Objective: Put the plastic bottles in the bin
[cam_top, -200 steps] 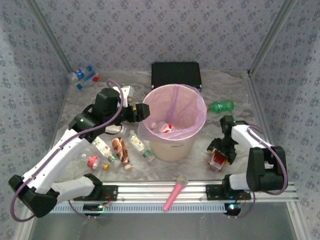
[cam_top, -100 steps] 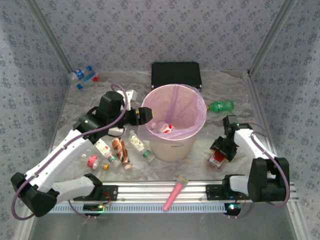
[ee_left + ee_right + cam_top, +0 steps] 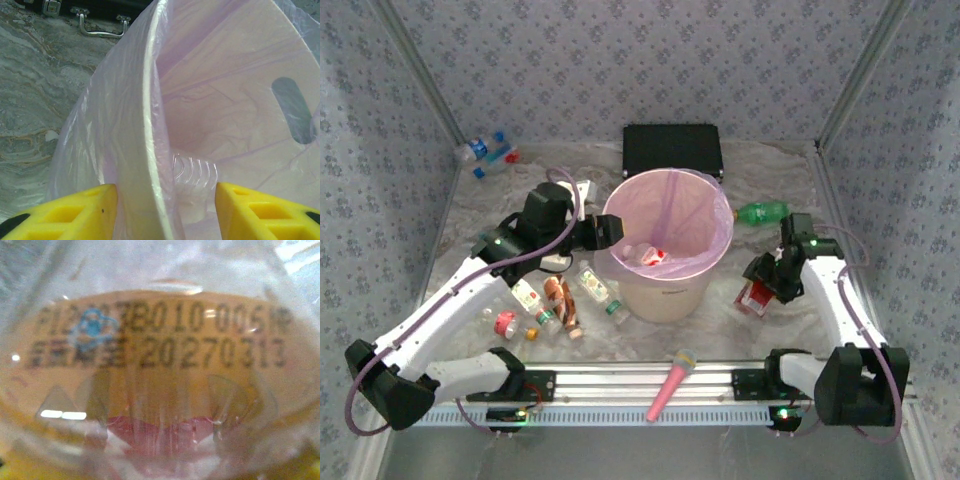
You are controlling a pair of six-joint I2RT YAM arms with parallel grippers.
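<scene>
Right hand (image 3: 770, 278) is clamped on a red-labelled bottle (image 3: 754, 297) just right of the bin (image 3: 670, 292) (its wrist cam is basically a blurry close-up of clear plastic and a printed date code), and I can't tell if it's off the tabletop (image 3: 780, 170). Left hand (image 3: 604, 232) sits at the bin's left rim, fingers apart with the rim between them and gripping nothing, and a clear ribbed bottle (image 3: 195, 175) lies inside the pink liner. A bunch of bottles (image 3: 565, 300) lies left of the bin, with a green bottle (image 3: 762, 211) to its right.
</scene>
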